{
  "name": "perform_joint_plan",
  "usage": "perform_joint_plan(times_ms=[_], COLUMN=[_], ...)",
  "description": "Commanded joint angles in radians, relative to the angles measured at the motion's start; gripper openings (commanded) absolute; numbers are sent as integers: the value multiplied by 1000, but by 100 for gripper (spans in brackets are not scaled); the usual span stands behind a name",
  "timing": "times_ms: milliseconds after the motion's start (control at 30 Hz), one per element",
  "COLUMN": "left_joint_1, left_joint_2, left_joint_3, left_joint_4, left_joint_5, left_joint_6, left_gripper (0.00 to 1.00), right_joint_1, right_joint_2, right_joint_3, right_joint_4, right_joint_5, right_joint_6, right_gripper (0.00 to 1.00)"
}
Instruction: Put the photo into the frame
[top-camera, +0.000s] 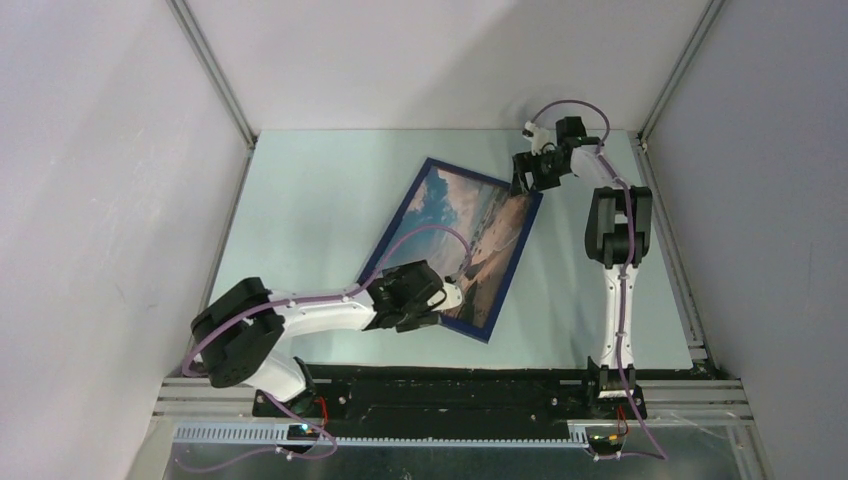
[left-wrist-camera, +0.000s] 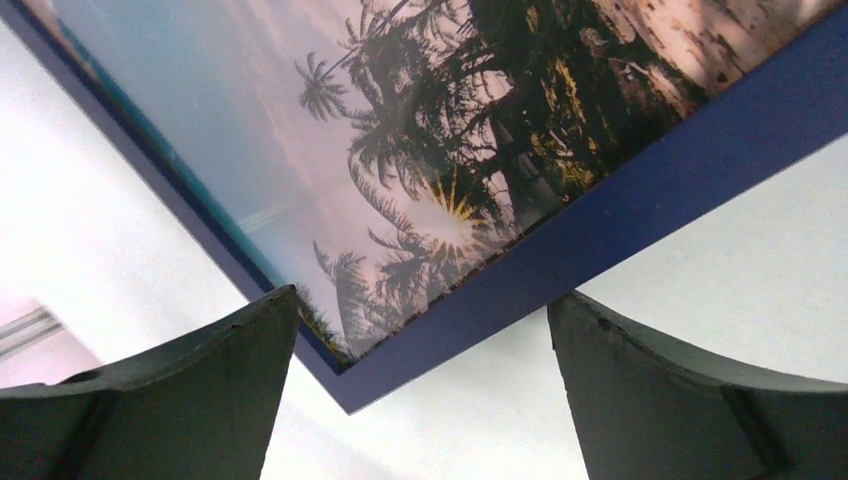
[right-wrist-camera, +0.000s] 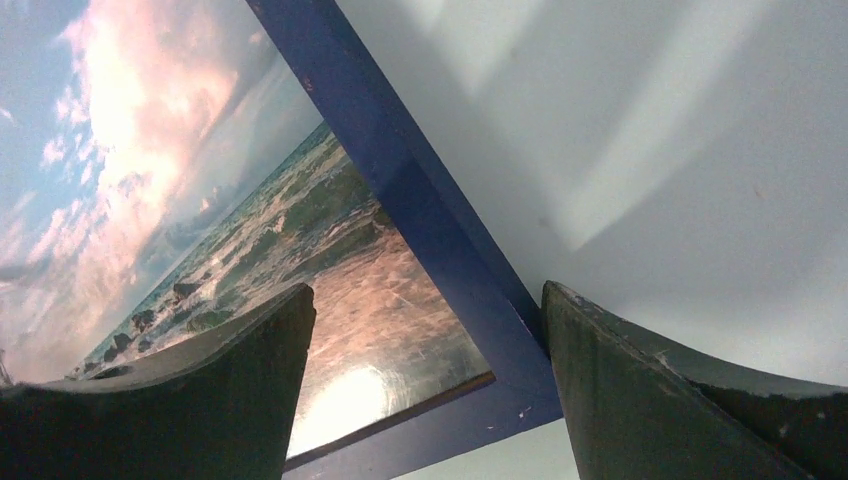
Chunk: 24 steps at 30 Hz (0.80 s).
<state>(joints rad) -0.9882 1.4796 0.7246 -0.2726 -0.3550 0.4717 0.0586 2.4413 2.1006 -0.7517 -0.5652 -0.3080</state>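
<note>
Left hand (left-wrist-camera: 422, 297) spread over near corner of frame (left-wrist-camera: 620, 215); right hand (right-wrist-camera: 427, 288) spread astride far corner; photo (top-camera: 470, 215) inside, face up.

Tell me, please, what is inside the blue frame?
The photo, beach side up, fills the frame. In the top view the left arm covers part of its near end. Whatever lies beneath the print is hidden.

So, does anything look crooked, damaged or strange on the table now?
Only the frame stands out: it lies turned diagonally on the table, not square to its edges. The photo sits inside the blue rails, picture side up. No damage or spill shows.
</note>
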Motion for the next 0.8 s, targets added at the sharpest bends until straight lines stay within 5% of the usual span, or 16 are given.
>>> perform_joint_plan(times_ms=[0,767], left_joint_1=[2,194], left_joint_2=[99,130], left_joint_3=[-4,-20], left_joint_4=[116,121], left_joint_5=[-134,-194], left_joint_6=[12,-7], left_gripper=[100,100], right_joint_1=[-19,-21], right_joint_2=[-105,-434], right_joint_3=[-146,-706], right_joint_4=[-106,-144], right_joint_5=[-34,61], right_joint_6=[21,-45], right_gripper=[86,88])
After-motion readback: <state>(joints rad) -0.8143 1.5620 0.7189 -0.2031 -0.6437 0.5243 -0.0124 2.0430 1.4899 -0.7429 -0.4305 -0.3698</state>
